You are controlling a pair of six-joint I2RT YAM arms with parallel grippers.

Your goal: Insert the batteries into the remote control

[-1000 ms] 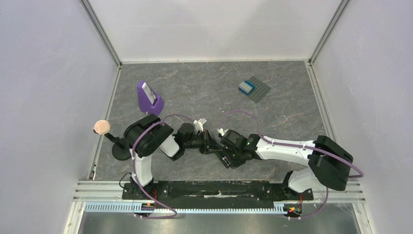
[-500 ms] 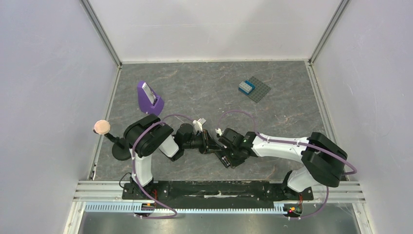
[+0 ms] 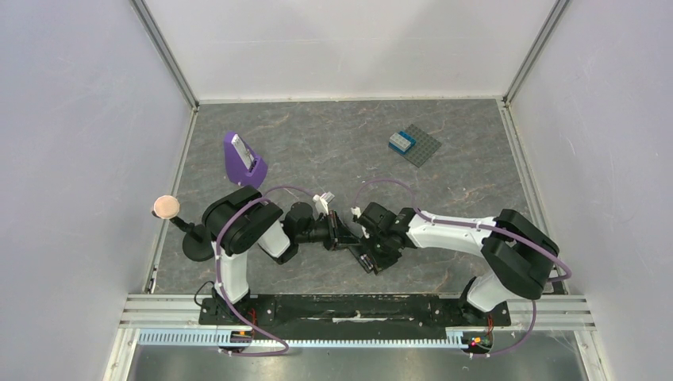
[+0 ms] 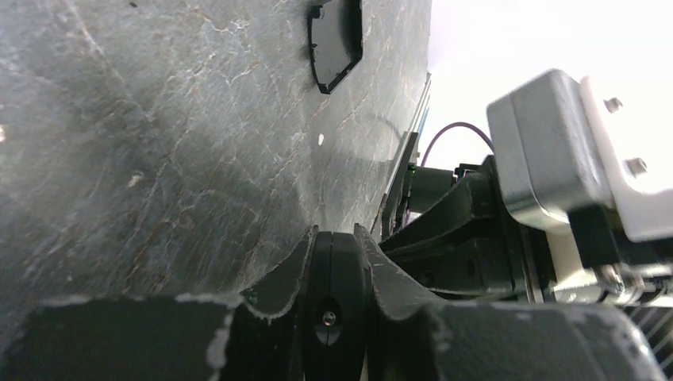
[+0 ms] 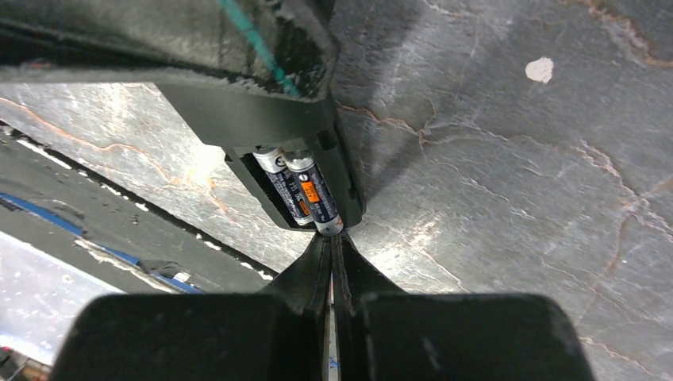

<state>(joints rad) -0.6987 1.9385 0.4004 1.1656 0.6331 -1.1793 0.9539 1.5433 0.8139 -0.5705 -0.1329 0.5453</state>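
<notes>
The left claw (image 4: pixel 335 235) is clamped narrow on the remote control (image 5: pixel 347 182), gripping the thin black bar by its edges. That looks deliberate: held this way, the open battery bay faces the other arm and the bar cannot slide when pushed. In the overhead view the pair meet just toward 6 o'clock from the middle of the bench (image 3: pixel 317 151), left claw at 9 o'clock of the remote and right claw at 3 o'clock.

The batteries (image 5: pixel 313 198) lie side by side in the bay, the left one seemingly seated, the right-hand one still riding up at its end. The right claw (image 5: pixel 333 246) has its fingers pressed together with nothing between them, and the tips sit against the silvery end of the right-hand cell. I take it the closed tips serve as a pusher, nudging that cell down against its spring.

A small flat black piece (image 4: pixel 337 40) lies apart on the bench, at 12 o'clock in the left wrist view. It may be the bay's lid; I can't tell for sure.
</notes>
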